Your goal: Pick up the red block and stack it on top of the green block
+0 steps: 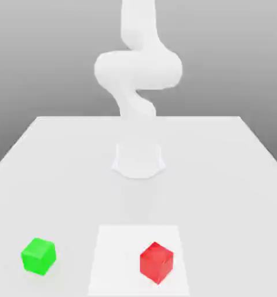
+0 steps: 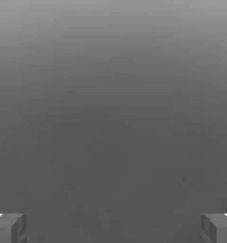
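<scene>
Where the flat white tabletop (image 1: 59,168) runs toward the front of the exterior view, two small cubes sit on it, well apart from each other.

Item one: the red block (image 1: 156,263), a small bright red cube with plain smooth faces, rests on a paler square patch (image 1: 115,255) of the surface, toward the exterior view's right of that patch, turned so one corner faces the camera.

Item two: the green block (image 1: 38,255), a small bright green cube of matching size, rests on the bare tabletop at the exterior view's left, outside the pale patch, nothing on top of it.

Item three: the white robot arm (image 1: 138,66) rises from a round base (image 1: 138,159) at the middle of the table, behind both cubes, touching neither.

Item four: the gripper (image 2: 113,228), seen in the hand view as two grey fingertips (image 2: 10,228) standing wide apart, nothing between them, against a plain grey background.
</scene>
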Controlling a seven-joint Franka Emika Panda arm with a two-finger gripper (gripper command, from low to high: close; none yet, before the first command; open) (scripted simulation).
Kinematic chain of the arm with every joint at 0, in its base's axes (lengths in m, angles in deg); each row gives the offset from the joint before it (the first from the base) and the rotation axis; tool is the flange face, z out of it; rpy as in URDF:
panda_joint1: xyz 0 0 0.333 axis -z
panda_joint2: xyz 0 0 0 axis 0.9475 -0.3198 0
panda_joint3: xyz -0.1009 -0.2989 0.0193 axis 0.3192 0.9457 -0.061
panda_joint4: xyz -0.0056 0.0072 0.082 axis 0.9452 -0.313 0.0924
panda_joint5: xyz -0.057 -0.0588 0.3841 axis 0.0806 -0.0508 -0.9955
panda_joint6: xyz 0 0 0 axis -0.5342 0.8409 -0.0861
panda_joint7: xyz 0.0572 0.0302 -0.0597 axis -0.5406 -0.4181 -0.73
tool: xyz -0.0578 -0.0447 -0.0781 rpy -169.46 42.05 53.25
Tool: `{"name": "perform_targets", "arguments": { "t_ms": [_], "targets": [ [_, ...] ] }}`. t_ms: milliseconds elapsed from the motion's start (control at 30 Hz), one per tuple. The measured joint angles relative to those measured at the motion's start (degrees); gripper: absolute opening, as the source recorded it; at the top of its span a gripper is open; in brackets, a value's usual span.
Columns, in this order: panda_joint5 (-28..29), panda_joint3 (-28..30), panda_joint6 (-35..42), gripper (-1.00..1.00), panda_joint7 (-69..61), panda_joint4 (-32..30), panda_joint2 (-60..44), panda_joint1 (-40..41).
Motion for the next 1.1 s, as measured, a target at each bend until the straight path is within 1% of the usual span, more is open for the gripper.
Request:
{"name": "perform_targets", "arguments": {
  "t_ms": [300, 500, 633, 767, 933, 967, 1100],
  "targets": [
    [3.6, -7.6, -8.4, 0.0, 18.2, -5.8, -19.1, 6.3],
    [6.2, -10.1, -13.9, 0.0, 30.3, -9.5, -31.7, 8.2],
    [6.5, -10.6, -17.6, 0.0, 37.3, -12.1, -39.8, 8.1],
    [4.7, -10.7, -21.7, 0.0, 42.4, -14.4, -47.6, 7.1],
    [8.9, -6.8, -29.6, 0.0, 46.8, -13.4, -57.9, 4.1],
    [9.7, -6.0, -30.9, -1.0, 47.4, -13.2, -59.4, 3.4],
    [9.7, -6.0, -31.0, -1.0, 47.4, -13.2, -59.4, 3.5]
  ]
}}
